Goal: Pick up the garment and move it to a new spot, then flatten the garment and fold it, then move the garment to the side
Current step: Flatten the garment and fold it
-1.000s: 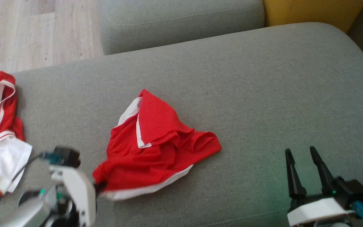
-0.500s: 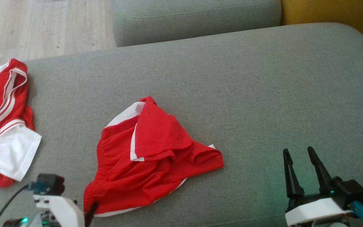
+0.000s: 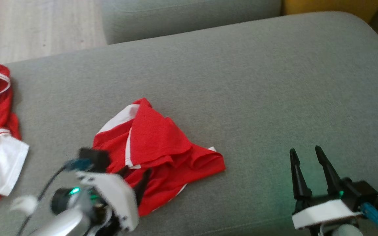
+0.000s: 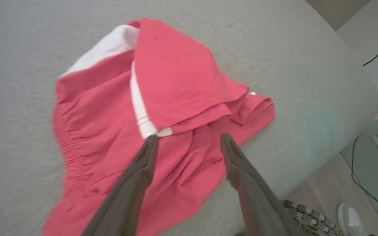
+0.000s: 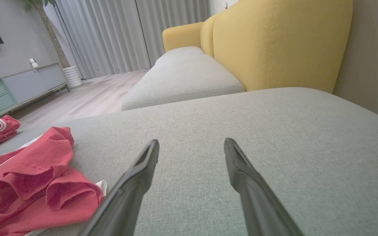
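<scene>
Red garment (image 3: pixel 166 147) lies crumpled mid sofa cushion (image 3: pixel 258 82), one flap folded back over itself; thin, light, floppy cloth, likely to sag and bunch when lifted; left gripper (image 4: pixel 189 137) poised over it, fingers spread, holding nothing; right gripper (image 3: pixel 306 152) well apart, fingers spread, empty; best pinch looks like the hemmed, white-trimmed edge, not the loose middle

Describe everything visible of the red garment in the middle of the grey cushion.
The red garment looks like thin shorts with white side stripes and a gathered waistband. It lies crumpled on the grey cushion, one flap folded over the rest. The open left pincer is poised above its middle; contact unclear.
</scene>
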Motion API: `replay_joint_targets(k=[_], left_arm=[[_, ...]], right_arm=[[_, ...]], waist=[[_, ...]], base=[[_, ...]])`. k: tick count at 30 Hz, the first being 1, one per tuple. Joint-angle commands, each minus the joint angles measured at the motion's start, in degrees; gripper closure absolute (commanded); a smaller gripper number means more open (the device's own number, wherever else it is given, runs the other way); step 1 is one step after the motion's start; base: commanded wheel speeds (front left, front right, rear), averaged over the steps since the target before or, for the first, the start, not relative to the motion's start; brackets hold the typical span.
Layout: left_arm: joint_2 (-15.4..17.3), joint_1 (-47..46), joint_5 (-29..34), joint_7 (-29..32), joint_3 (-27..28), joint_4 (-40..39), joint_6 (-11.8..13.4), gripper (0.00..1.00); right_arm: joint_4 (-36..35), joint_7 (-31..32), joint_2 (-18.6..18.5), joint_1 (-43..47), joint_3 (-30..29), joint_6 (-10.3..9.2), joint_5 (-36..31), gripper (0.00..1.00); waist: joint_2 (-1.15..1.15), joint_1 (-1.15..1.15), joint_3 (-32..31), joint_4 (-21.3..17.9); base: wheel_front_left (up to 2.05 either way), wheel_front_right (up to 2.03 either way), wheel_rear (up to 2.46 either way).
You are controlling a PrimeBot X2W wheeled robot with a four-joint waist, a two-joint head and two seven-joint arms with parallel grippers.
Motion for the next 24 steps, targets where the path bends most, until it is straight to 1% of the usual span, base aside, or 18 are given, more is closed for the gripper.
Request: replay_joint_targets(k=[1, 3, 5, 8, 12, 14, 15, 17, 21, 22, 24], left_arm=[[0.5, -3.6, 0.3, 0.0, 2.4, 0.0, -0.1, 0.00], [-2.2, -6.2, 1.6, 0.5, 1.3, 5.1, 0.2, 0.00], [-4.4, -8.1, 2.6, -0.4, 1.6, 9.9, 1.5, 0.00], [-6.4, -9.3, 2.6, -1.8, 2.5, 14.1, 1.9, 0.00], [-6.9, -9.4, 1.9, -2.2, 2.9, 17.9, 1.4, 0.00], [-8.3, -8.9, -0.3, -2.5, 3.8, 20.1, -0.3, 0.00], [-8.8, -8.9, -0.7, -2.6, 3.9, 20.9, -0.8, 0.15], [-9.9, -9.2, -1.7, -3.1, 4.3, 21.8, -2.0, 1.00], [-12.6, -10.6, -4.3, -4.8, 5.9, 20.9, -6.1, 1.00], [-13.2, -11.3, -5.0, -5.4, 6.9, 20.5, -6.8, 1.00], [-13.7, -13.5, -5.3, -7.0, 9.0, 20.7, -7.0, 1.00]], right_arm=[[-1.7, -0.6, -0.2, -2.7, 1.5, 0.44, 0.2, 0.00], [-1.6, -0.6, -0.2, -3.2, 1.9, 0.44, 0.3, 0.00], [-1.5, -0.6, -0.2, -3.6, 2.1, 0.44, 0.5, 0.00], [-1.3, -0.6, -0.2, -3.4, 1.7, 0.44, 0.5, 0.00], [-1.4, -0.6, -0.4, -2.8, 1.1, 0.44, 0.5, 0.00], [-1.6, -0.6, -0.4, -2.7, 1.0, 0.44, 0.4, 0.00], [-1.6, -0.6, -0.4, -2.8, 1.0, 0.44, 0.4, 0.00], [-1.6, -0.6, -0.3, -3.0, 1.3, 0.44, 0.4, 0.00], [-1.6, -0.6, -0.4, -3.8, 1.7, 0.44, 0.4, 0.00], [-1.6, -0.6, -0.5, -4.0, 1.7, 0.44, 0.5, 0.00], [-1.5, -0.6, -0.6, -4.4, 1.8, 0.44, 0.5, 0.00]], waist=[[0.00, 0.00, 0.5, -0.6], [0.00, 0.00, 0.9, -1.5], [0.00, 0.00, 1.2, -2.5], [0.00, 0.00, 1.5, -3.6], [0.00, 0.00, 2.1, -4.3], [0.00, 0.00, 2.5, -4.4], [0.00, 0.00, 2.6, -4.4], [0.00, 0.00, 2.9, -4.5], [0.00, 0.00, 3.4, -4.5], [0.00, 0.00, 3.5, -4.6], [0.00, 0.00, 3.8, -4.6]], base=[[0.00, 0.00, 0.00], [0.00, 0.00, 0.00], [0.00, 0.00, 0.00], [0.00, 0.00, 0.00], [0.00, 0.00, 0.00], [0.00, 0.00, 0.00], [0.00, 0.00, 0.00], [0.00, 0.00, 0.00], [0.00, 0.00, 0.00], [0.00, 0.00, 0.00], [0.00, 0.00, 0.00]])
